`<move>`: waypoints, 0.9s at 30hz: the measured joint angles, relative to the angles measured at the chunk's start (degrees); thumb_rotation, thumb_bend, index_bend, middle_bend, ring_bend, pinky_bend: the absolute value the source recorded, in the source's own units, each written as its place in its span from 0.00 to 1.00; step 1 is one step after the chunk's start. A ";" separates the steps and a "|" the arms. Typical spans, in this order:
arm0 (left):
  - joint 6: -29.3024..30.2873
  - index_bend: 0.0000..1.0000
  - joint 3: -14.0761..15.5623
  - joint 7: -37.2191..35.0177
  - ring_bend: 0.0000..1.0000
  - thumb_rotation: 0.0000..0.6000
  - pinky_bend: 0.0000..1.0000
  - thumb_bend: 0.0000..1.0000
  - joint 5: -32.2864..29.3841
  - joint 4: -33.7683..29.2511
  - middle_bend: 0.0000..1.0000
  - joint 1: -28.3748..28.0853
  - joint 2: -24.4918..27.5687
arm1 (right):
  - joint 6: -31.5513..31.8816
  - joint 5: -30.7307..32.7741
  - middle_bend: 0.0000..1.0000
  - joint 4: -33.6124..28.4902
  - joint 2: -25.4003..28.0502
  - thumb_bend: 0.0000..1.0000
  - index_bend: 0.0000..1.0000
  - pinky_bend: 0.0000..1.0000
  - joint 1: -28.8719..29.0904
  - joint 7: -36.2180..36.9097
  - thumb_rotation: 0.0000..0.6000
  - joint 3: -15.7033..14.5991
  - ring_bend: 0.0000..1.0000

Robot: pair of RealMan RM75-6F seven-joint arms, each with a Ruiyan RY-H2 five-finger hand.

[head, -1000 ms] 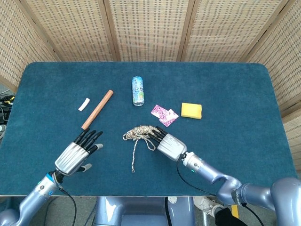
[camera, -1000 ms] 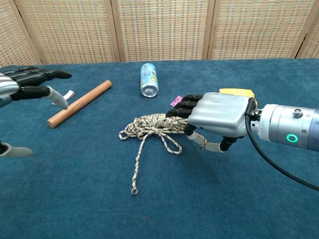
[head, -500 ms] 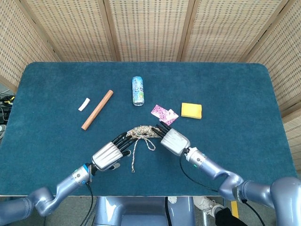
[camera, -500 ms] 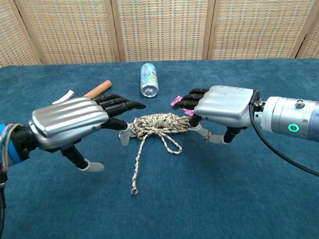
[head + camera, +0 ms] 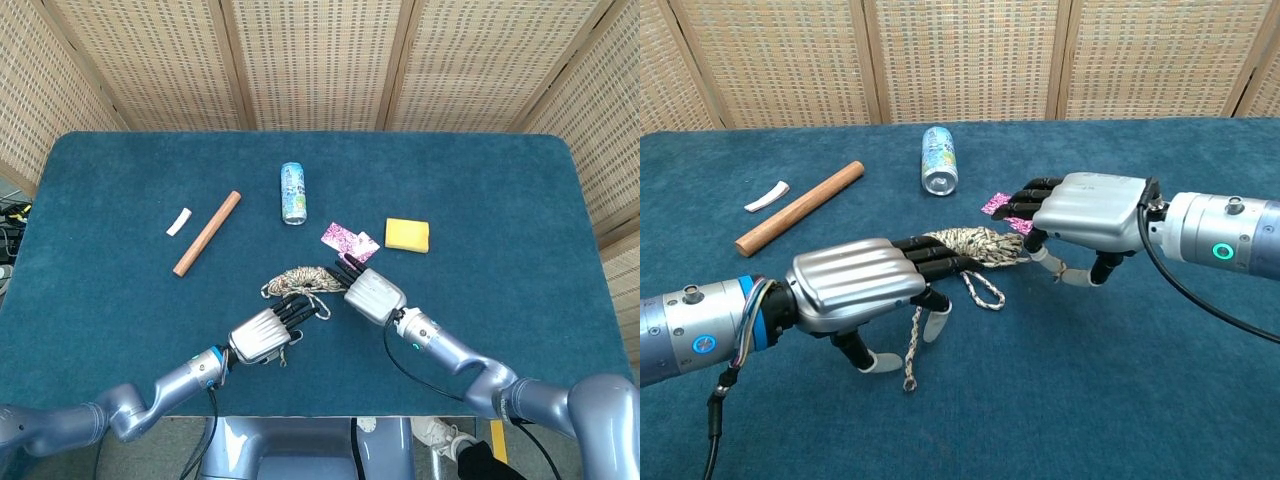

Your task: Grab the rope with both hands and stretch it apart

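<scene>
Rope (image 5: 970,245) lies bunched near the table's (image 5: 520,300) middle. Left hand (image 5: 855,285) covers one end, right hand (image 5: 1085,212) the other. Whether either actually grips it cannot be told.

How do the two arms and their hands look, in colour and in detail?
Both hands, left and right, have ribbed silver backs, black fingers and pale tips. The arms are silver-blue. The right wrist bears a green ring light and a black cable; the left, a blue disc and coloured wires.

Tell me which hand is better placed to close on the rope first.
Probably the left hand: its fingers lie over the rope bundle. The right hand sits at the bundle's other end, fingers extending past it, toward the pink packet.
</scene>
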 measured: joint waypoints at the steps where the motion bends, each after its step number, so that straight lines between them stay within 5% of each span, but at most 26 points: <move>1: -0.01 0.49 0.24 0.05 0.00 1.00 0.00 0.31 -0.16 0.12 0.00 -0.19 -0.09 | 0.02 -0.09 0.04 0.15 0.01 0.52 0.66 0.00 0.00 0.13 1.00 -0.11 0.00; 27: 0.21 0.53 2.77 1.39 0.00 1.00 0.00 0.37 -4.03 0.86 0.00 -1.86 -1.33 | 0.35 0.05 0.04 0.85 -0.06 0.53 0.66 0.00 -0.48 0.93 1.00 -0.64 0.00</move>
